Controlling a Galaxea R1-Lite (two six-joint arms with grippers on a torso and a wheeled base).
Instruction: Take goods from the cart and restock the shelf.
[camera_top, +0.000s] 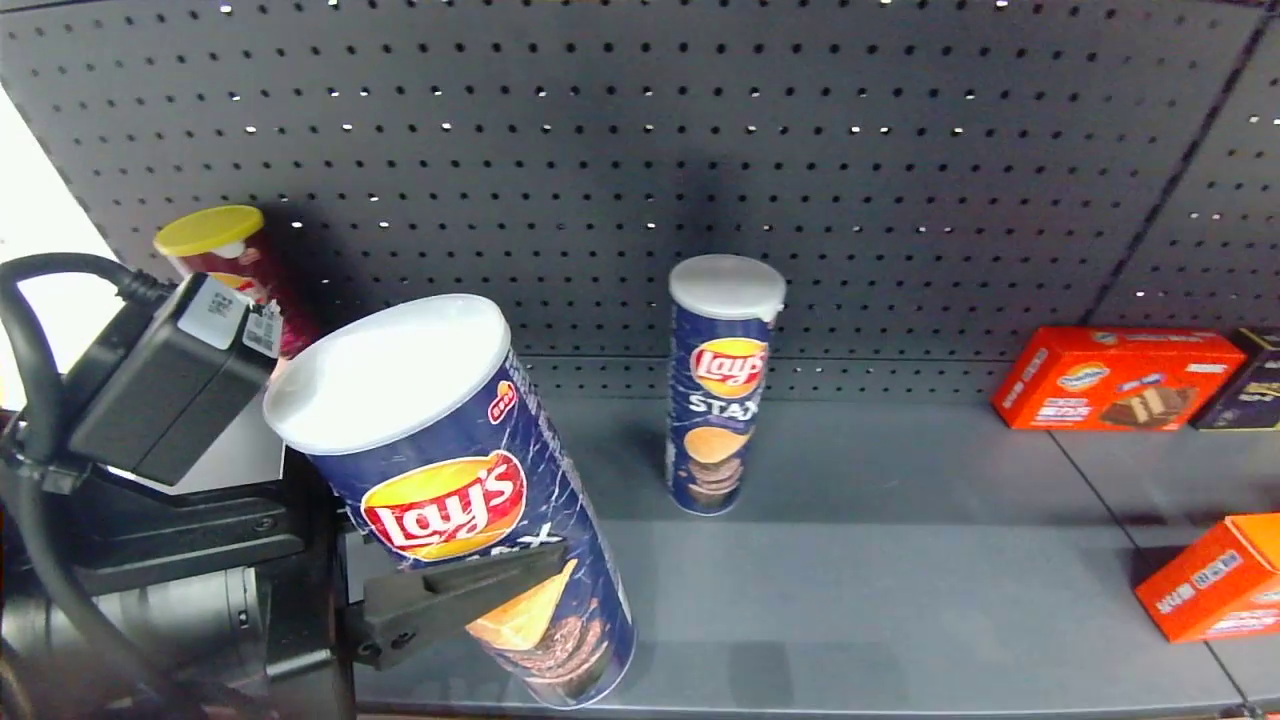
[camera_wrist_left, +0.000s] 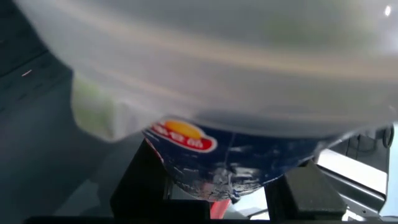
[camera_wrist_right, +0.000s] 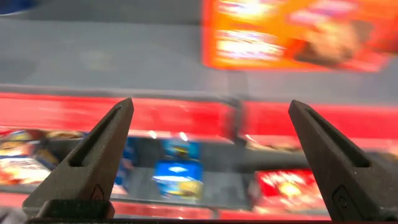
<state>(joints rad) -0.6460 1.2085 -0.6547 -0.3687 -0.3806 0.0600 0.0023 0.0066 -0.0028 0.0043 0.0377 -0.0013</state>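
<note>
Because the left gripper (camera_top: 480, 590) is clamped across the body of the tilted chip can (camera_top: 450, 480), with one dark finger lying over the lower half of the label, the coming move turns on that can's long axis. Its white lid (camera_top: 390, 370) leans up and toward the robot's left, while its base points down at the front left part of the shelf (camera_top: 900, 560), close to the front edge; whether the base touches the board cannot be told. By that reading, the can needs righting before release, so that it stands like the upright chip can (camera_top: 722, 385), which sits well apart near the middle of the shelf, toward the pegboard back (camera_top: 640, 150). The left arm lies low at the left front corner, its finger running nearly level across the can. A red can with a yellow lid (camera_top: 235, 265) stands at the back left corner, and orange boxes (camera_top: 1115, 378) lie at the right end. The right gripper (camera_wrist_right: 209, 106) hangs with its fingers wide apart, holding nothing, facing a red front strip (camera_wrist_right: 62, 109) of the shelving.
</note>
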